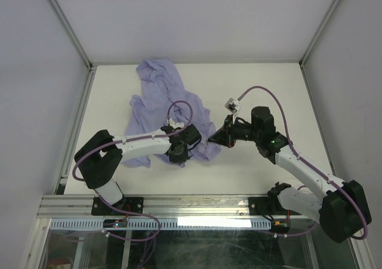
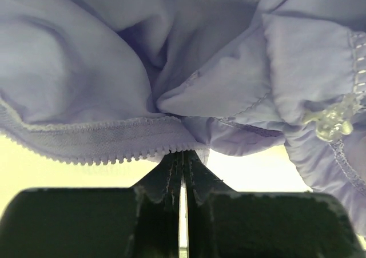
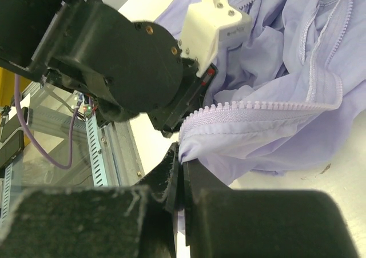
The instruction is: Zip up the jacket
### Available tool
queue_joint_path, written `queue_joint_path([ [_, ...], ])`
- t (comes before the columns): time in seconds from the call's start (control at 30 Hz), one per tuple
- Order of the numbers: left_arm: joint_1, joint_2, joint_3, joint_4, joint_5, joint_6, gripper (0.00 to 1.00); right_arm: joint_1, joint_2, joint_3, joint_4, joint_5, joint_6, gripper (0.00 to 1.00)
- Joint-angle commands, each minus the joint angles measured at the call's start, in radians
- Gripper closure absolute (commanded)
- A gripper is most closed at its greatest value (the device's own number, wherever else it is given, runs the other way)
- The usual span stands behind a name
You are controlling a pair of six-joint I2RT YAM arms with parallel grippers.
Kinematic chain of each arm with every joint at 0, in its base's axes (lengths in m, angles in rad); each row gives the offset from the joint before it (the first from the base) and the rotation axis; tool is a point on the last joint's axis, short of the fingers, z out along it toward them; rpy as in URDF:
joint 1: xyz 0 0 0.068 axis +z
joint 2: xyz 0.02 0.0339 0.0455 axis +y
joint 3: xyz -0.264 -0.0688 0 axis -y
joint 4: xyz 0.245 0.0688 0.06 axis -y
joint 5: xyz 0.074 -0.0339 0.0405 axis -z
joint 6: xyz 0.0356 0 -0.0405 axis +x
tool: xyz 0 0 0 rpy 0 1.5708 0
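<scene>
Surface (image 1: 256, 96): white, beneath jacket.
Jacket (image 1: 161, 96): lavender, crumpled heap lying on surface, zipper unjoined.
Left arm (image 1: 143, 145): reaches jacket's near hem. Left jaws pressed together, tips pinching zipper-tape edge (image 2: 114, 141).
Right arm (image 1: 304, 167): reaches jacket's near right corner. Right jaws closed on end of toothed tape (image 3: 269, 104), close to left jaws' grip on jacket.
Clear zipper pull (image 2: 330, 123): on jacket's stitched edge.

The left arm folds at its elbow and stretches rightward. Its left claw (image 1: 179, 152) has its fingers pressed tight together, pinching the edge of the jacket (image 1: 160, 84). The right arm reaches up and leftward, and the right claw (image 1: 213, 139), just beside the other, is likewise clamped on the jacket.
</scene>
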State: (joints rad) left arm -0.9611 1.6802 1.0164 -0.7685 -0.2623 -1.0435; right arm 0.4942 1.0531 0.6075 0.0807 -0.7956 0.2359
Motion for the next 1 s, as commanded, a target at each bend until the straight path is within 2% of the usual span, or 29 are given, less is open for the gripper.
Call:
queue_joint_path([
  [0.0,0.025,-0.135,0.029,-0.026,-0.076,0.12,1.0,-0.006,-0.024,0.068,-0.019,0.019,-0.034,1.0],
  [0.1,0.079,-0.224,0.112,-0.111,-0.049,0.204,1.0,-0.006,-0.005,0.111,-0.029,0.028,-0.024,1.0],
  [0.17,0.196,-0.242,0.206,-0.237,-0.001,0.284,1.0,-0.005,0.01,0.137,-0.03,0.03,-0.017,1.0],
  [0.27,0.367,-0.275,0.442,-0.449,-0.116,0.422,1.0,-0.005,0.029,0.179,-0.038,0.048,-0.022,1.0],
  [0.37,0.458,-0.279,0.671,-0.474,-0.176,0.544,1.0,-0.005,0.047,0.206,-0.034,0.051,-0.027,1.0],
  [0.4,0.462,-0.274,0.722,-0.458,-0.168,0.566,1.0,-0.005,0.056,0.215,-0.032,0.048,-0.026,1.0],
  [0.43,0.463,-0.272,0.745,-0.418,-0.099,0.582,1.0,-0.005,0.065,0.226,-0.031,0.042,-0.022,1.0],
  [0.5,0.461,-0.286,0.688,-0.33,0.046,0.583,1.0,-0.006,0.089,0.242,-0.021,0.027,-0.007,1.0],
  [0.6,0.461,-0.371,0.446,-0.16,0.24,0.555,1.0,-0.006,0.112,0.238,0.018,0.006,0.014,1.0],
  [0.7,0.461,-0.51,0.164,0.103,0.384,0.503,1.0,-0.006,0.136,0.225,0.082,-0.032,0.057,1.0],
  [0.8,0.461,-0.601,0.026,0.295,0.471,0.494,1.0,-0.006,0.156,0.224,0.131,-0.063,0.1,1.0],
  [0.97,0.459,-0.664,-0.087,0.489,0.537,0.544,1.0,0.002,0.182,0.209,0.253,-0.106,0.208,1.0],
])
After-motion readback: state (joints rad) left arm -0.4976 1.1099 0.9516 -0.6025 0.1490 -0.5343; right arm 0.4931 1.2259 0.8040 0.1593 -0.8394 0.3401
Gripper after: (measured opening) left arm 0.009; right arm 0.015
